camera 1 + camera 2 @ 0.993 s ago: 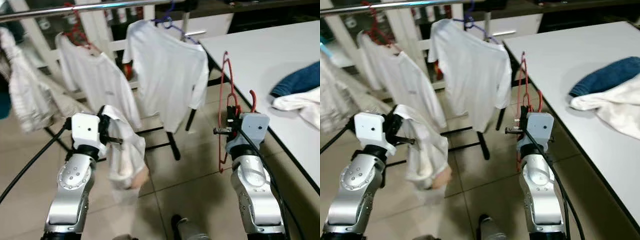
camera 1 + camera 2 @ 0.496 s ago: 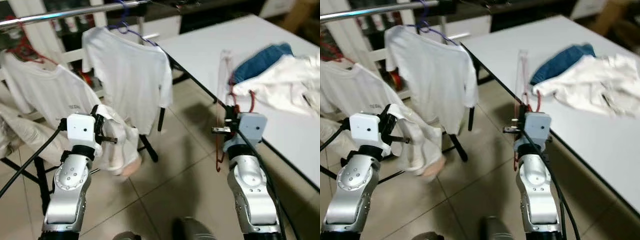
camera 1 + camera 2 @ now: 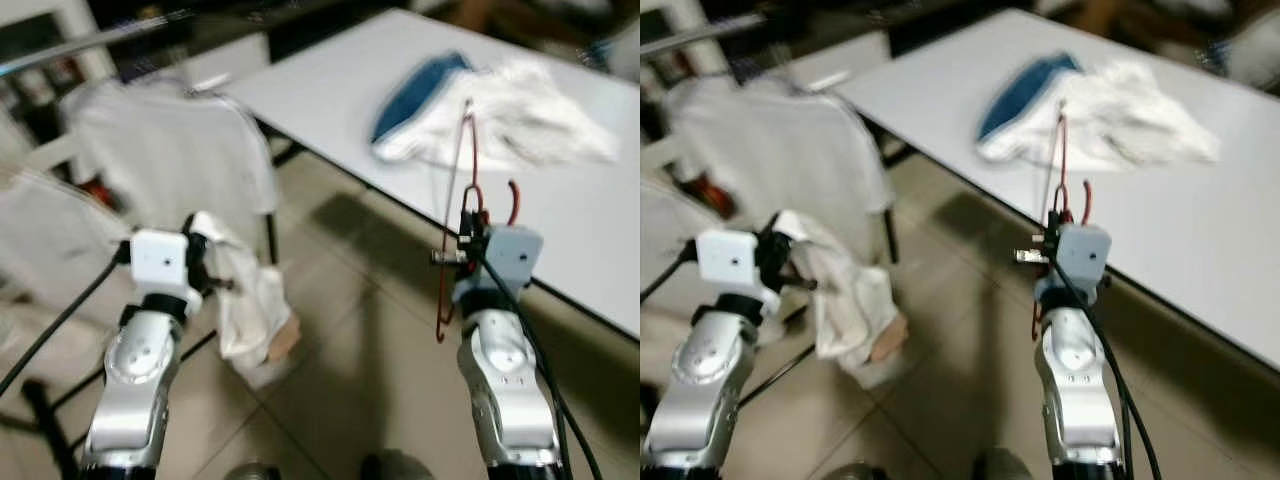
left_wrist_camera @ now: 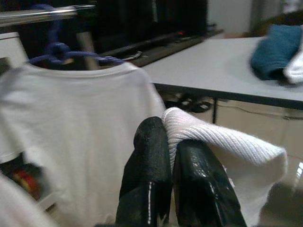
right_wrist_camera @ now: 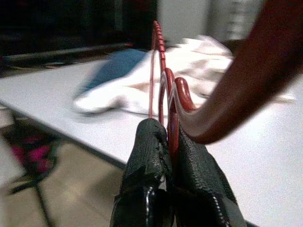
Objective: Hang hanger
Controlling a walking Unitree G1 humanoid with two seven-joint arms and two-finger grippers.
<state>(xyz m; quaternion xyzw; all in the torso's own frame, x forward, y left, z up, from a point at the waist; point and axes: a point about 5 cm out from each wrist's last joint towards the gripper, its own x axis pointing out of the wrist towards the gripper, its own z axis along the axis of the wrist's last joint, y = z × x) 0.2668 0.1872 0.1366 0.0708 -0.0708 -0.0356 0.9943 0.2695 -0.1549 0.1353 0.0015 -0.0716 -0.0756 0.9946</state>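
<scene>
Beige tiled floor (image 3: 340,300) fills the lower part of the head views, which are blurred. On the robot's right stands a broad white desk (image 3: 590,230) with a dark edge. On it lie two heaps of cloth touching each other: one blue garment (image 3: 410,90) and one white garment (image 3: 520,120) beside it. On the robot's left a white T-shirt (image 3: 170,160) hangs from a blue hanger (image 4: 57,51) on a metal rail (image 4: 38,14), and more pale clothing shows blurred at the left edge.

One red hanger (image 3: 456,215) is in play, made of thin wire with a thicker curved hook. It stands nearly upright in the right claw (image 5: 169,142), just in front of the desk edge, its long thin side rising above the claw and its lower part hanging below it. In the right wrist view the two black fingers (image 5: 149,156) are clenched on the wire, and the hook sweeps close past the lens.

The left claw (image 4: 170,156) is raised over the floor, well apart from the hanger, and grasps one white ribbed cloth (image 3: 245,300), which is pinched between its closed fingers and droops in folds toward the tiles.
</scene>
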